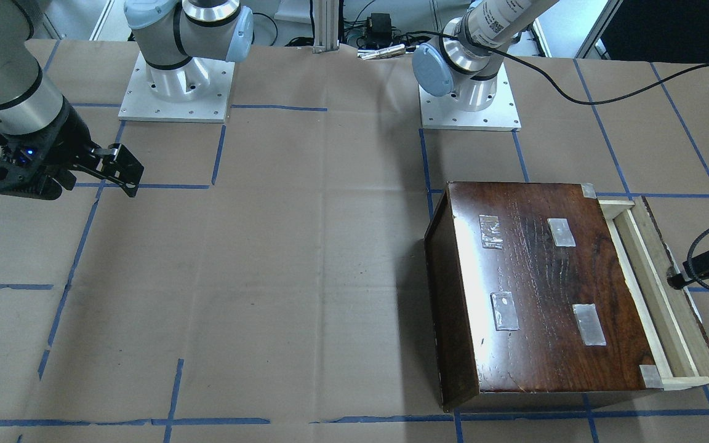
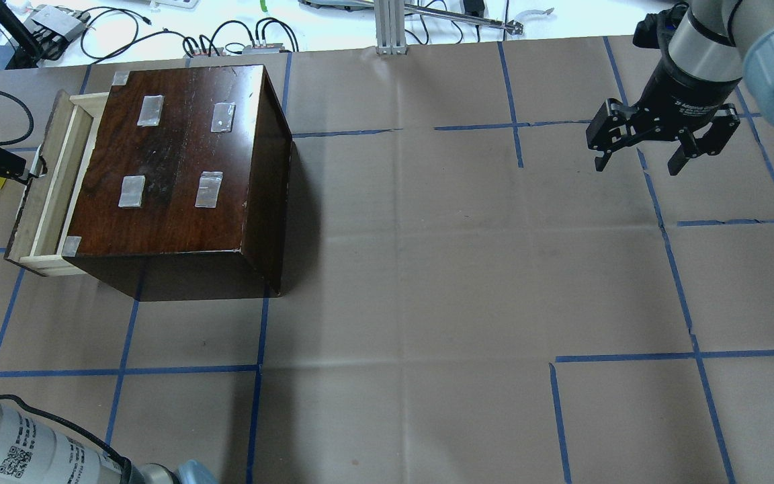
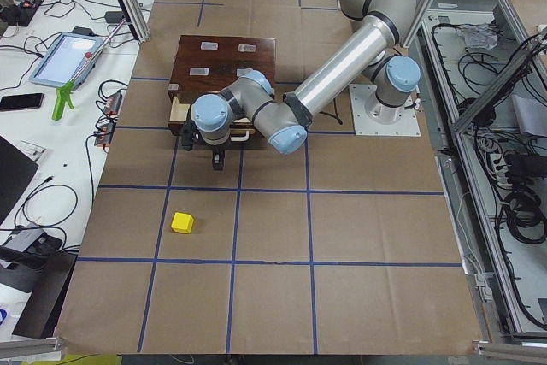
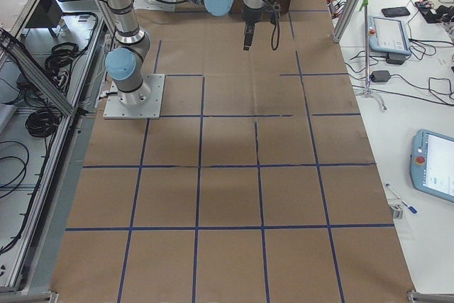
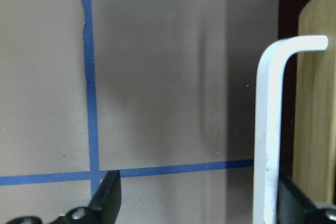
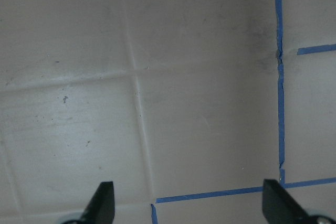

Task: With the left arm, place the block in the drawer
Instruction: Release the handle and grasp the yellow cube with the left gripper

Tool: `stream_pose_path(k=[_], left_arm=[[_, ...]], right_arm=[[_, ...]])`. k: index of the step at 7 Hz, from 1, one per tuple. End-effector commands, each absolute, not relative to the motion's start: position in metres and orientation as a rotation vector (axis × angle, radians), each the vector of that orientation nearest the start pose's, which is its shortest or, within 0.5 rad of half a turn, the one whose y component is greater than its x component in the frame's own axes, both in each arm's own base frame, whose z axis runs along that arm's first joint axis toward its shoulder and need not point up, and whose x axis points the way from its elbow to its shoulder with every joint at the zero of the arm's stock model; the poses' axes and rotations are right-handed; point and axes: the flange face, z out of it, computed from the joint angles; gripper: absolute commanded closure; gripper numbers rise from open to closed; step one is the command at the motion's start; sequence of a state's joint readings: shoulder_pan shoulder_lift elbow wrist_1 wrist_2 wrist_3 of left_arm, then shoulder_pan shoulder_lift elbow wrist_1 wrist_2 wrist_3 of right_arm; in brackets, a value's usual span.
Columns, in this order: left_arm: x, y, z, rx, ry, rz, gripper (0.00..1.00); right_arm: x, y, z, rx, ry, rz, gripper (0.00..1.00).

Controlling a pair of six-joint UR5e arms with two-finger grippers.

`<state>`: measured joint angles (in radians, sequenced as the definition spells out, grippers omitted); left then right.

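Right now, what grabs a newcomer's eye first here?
The glossy dark-brown cabinet on the robot's left side, its drawer pulled partly out with the left gripper open at its front. The yellow block lies alone on the brown paper, apart from the cabinet. The right gripper hangs open over paper on the other side.

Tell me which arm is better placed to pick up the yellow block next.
Left. The left gripper, open, is at the drawer front, at the same end of the table as the block. The right gripper hangs over the paper far across the table, beyond the cabinet.
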<state>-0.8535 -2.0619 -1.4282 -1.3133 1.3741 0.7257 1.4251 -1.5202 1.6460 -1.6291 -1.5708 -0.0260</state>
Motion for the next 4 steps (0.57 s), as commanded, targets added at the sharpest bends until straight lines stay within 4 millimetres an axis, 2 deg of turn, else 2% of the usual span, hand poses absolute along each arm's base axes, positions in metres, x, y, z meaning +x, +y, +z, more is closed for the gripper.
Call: stream_pose_path(k=[1,4], left_arm=[[0.3316,-0.6010,0.3038,0.003,3.334,-0.128,0.01],[0.3380,-0.5987,0.3021,0.017,3.317,-0.109,0.01]], right_arm=[[0.0588,-0.5174,0.4317,0.187,3.128,0.105,0.00],[0.0589,-0.5174,0.4317,0.187,3.127,0.105,0.00]])
